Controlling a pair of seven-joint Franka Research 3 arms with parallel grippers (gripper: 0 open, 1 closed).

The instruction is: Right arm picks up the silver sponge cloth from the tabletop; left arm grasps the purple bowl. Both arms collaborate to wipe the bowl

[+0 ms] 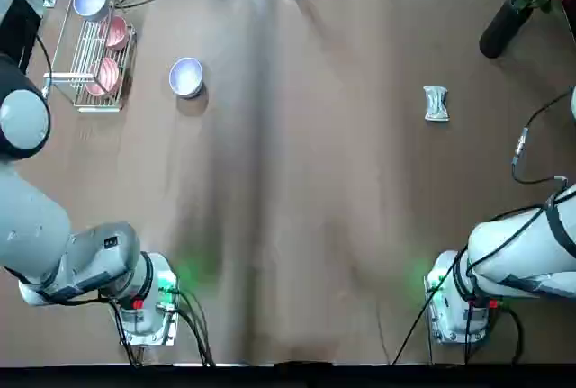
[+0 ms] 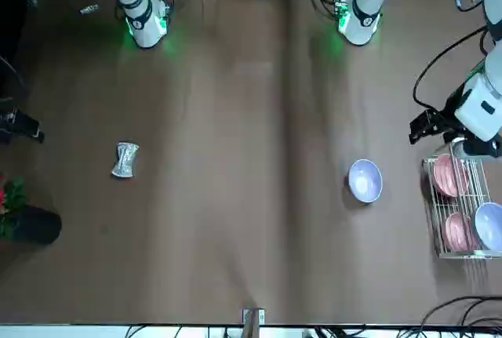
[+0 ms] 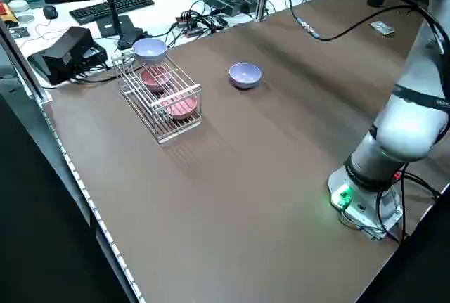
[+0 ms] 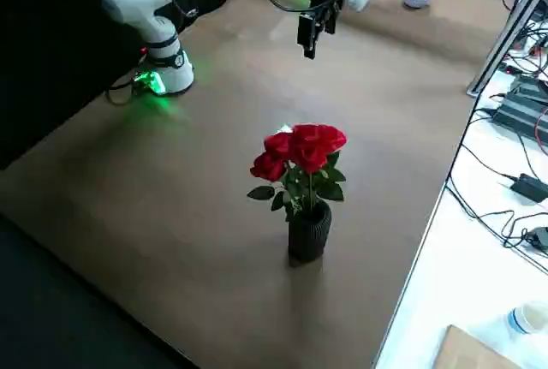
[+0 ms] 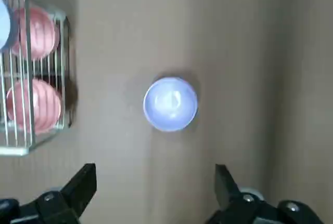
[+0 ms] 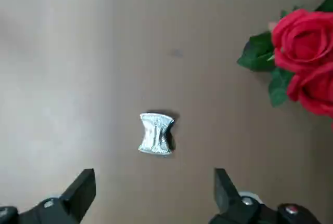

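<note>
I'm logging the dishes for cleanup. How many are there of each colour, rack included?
Purple bowls: 2, one on the tabletop, one in the wire rack
Pink dishes: 2, both in the rack
Total: 4

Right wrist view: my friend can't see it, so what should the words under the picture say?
A small, crinkly, shiny silver sponge cloth lies alone on the flat brown tabletop, straight ahead of the right pincer, whose two dark fingers are spread wide open and touch nothing. Red roses with green leaves poke in at one edge.
</note>
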